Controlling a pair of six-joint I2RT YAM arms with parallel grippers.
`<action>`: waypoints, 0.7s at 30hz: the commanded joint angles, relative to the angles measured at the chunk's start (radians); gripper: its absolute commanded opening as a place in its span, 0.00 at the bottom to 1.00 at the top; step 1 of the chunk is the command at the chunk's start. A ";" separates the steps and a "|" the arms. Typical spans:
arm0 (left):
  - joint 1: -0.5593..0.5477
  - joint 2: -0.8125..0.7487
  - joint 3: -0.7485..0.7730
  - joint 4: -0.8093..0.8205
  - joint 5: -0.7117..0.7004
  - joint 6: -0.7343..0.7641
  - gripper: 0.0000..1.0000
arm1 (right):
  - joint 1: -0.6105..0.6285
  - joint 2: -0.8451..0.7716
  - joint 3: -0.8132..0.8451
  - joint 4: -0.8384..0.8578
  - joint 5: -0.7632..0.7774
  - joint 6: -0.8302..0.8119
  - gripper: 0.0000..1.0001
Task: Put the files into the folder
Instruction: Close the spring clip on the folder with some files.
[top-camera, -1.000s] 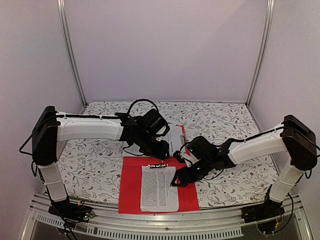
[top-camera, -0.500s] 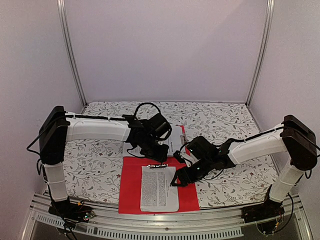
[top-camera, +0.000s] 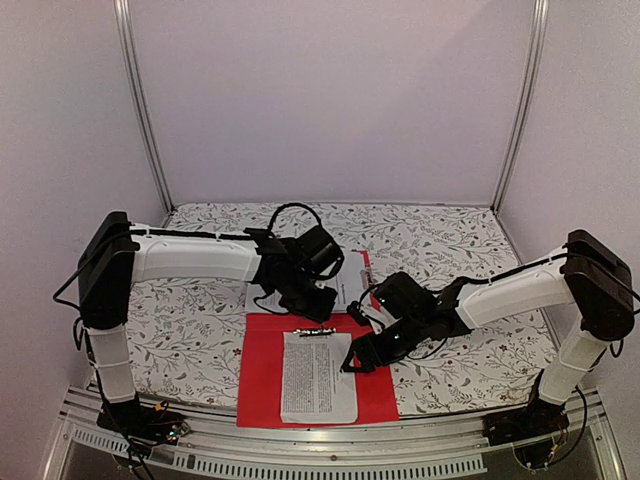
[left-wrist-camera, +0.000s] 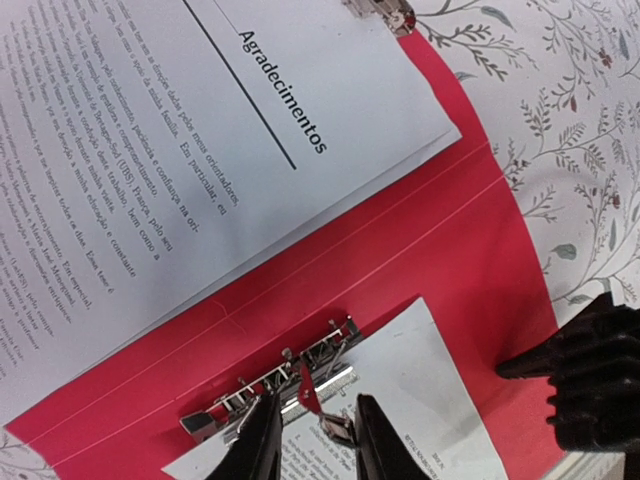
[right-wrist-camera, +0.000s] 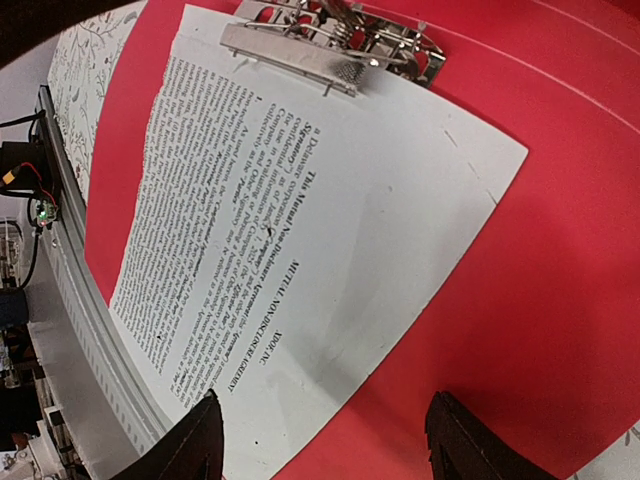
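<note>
Your left arm holds the left gripper (left-wrist-camera: 318, 400) down over the metal clip (left-wrist-camera: 270, 385). Its jaws are narrowed to a slim gap around the red lever (left-wrist-camera: 306, 385), not visibly pinching it. Your right gripper (right-wrist-camera: 325, 405) hovers wide open and empty. The files (top-camera: 318, 378) lie on the open folder (top-camera: 262, 370), near-centre of the table (top-camera: 190, 310).

Just beyond my left pincer (left-wrist-camera: 312, 440), the loose sheet (left-wrist-camera: 250, 150) carries the heading "Agradecimentos" above small print. Ahead of my right pincer (right-wrist-camera: 322, 425), the clipped sheet (right-wrist-camera: 330, 250) reads "MUTUAL NON-DISCLOSURE AGREEMENT"; its finer print is too small to read.
</note>
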 joint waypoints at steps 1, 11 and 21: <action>-0.011 -0.007 0.008 -0.031 -0.025 0.004 0.25 | 0.004 0.025 -0.018 -0.013 -0.007 0.007 0.70; -0.009 -0.054 -0.069 -0.036 -0.048 -0.026 0.20 | 0.004 0.029 -0.015 -0.013 -0.011 0.005 0.69; -0.008 -0.087 -0.110 -0.014 -0.046 -0.040 0.25 | 0.004 0.033 -0.010 -0.017 -0.016 0.006 0.69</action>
